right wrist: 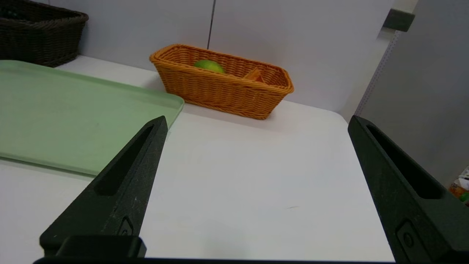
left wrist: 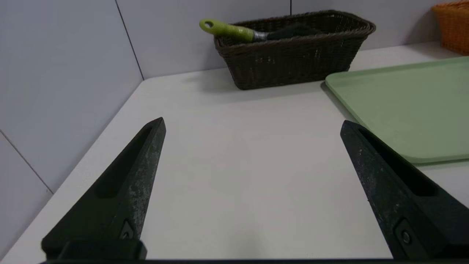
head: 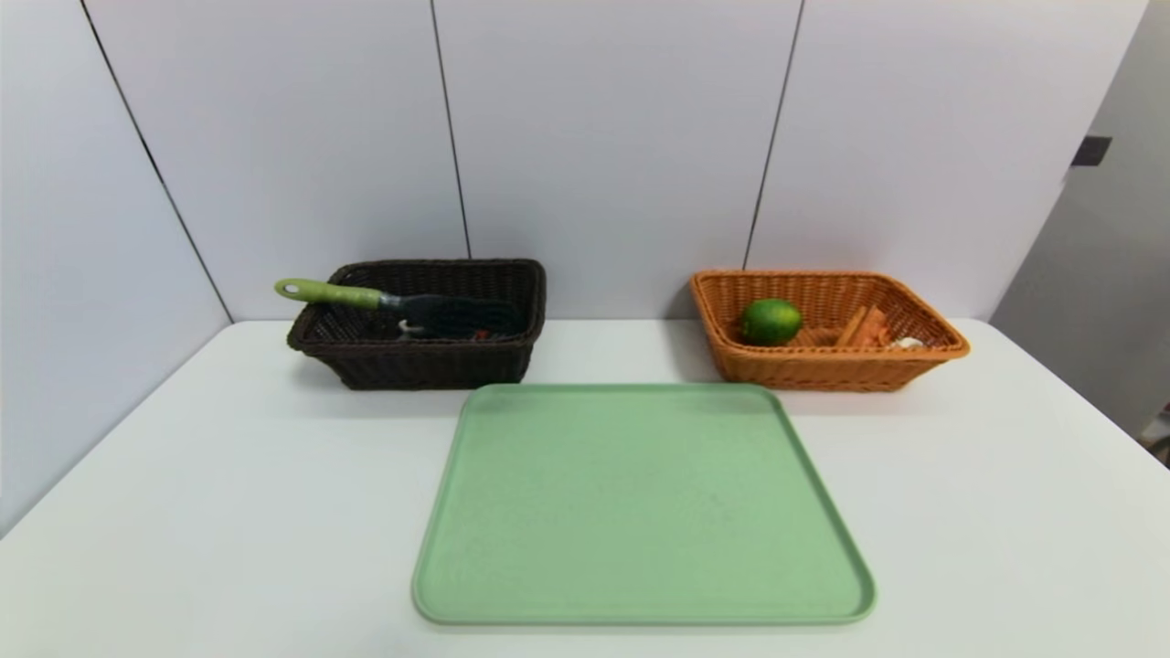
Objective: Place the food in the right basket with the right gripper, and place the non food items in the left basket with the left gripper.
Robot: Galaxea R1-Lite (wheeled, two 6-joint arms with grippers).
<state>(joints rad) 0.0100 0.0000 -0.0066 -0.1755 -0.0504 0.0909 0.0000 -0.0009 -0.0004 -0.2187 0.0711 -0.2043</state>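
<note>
Spatula (head: 334,294) is lying across the left basket (head: 439,361), probably light and stiff; we are judging its green handle the best hold. Our left gripper (left wrist: 253,126) and right gripper (right wrist: 257,123) are waiting wide and empty.

Green handle over dark basket's (left wrist: 293,62) rim, open pincer (left wrist: 253,119)

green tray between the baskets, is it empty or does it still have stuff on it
Empty: the green tray shows only bare surface from rim to rim in the head view.
</note>
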